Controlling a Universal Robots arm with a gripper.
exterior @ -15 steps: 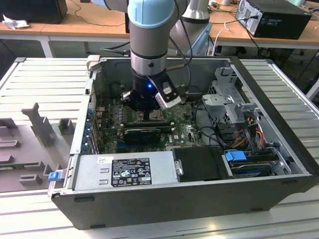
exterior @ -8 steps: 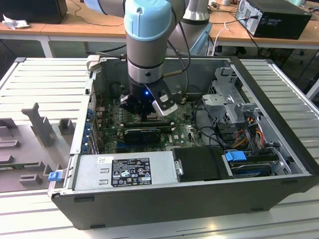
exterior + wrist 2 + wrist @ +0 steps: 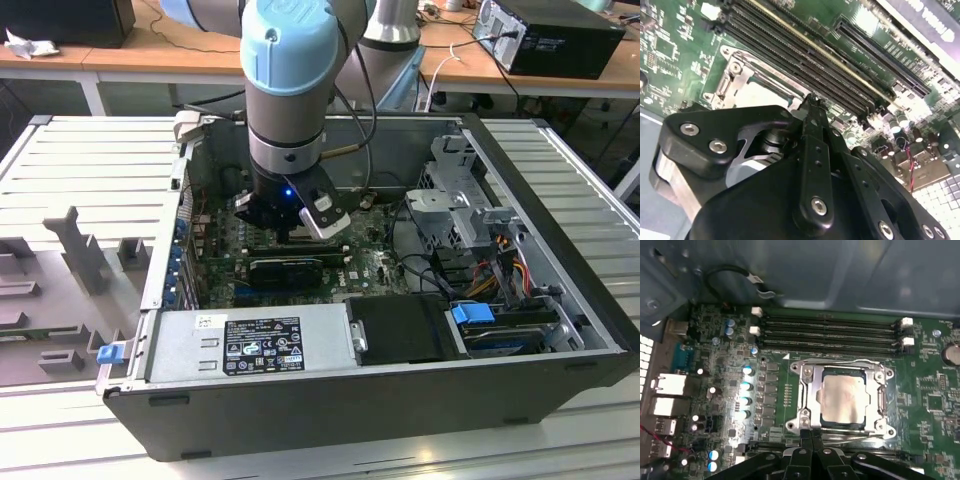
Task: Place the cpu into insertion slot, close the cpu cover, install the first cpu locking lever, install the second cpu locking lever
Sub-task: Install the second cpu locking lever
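Pale beige, slightly shiny square cpu (image 3: 842,400) is already sitting flat in the insertion slot (image 3: 810,426), the square socket with the grey metal surround on the green motherboard (image 3: 930,405). Thin grey metal cpu cover (image 3: 879,390) lies down around the chip like a frame, so the chip shows through its square window. Black end effector (image 3: 812,436) is right at the socket's edge, its two fingers pressed together with no gap, nothing held between them as far as I can see. In the second wrist view the fingertip (image 3: 812,102) sits just beside the socket's metal corner (image 3: 735,75). Four long black memory slots (image 3: 830,332) run next to the socket. From the exterior view, the blue-and-grey arm (image 3: 290,80) reaches down into the open dark grey computer case (image 3: 400,400) on the slatted bench (image 3: 80,160).
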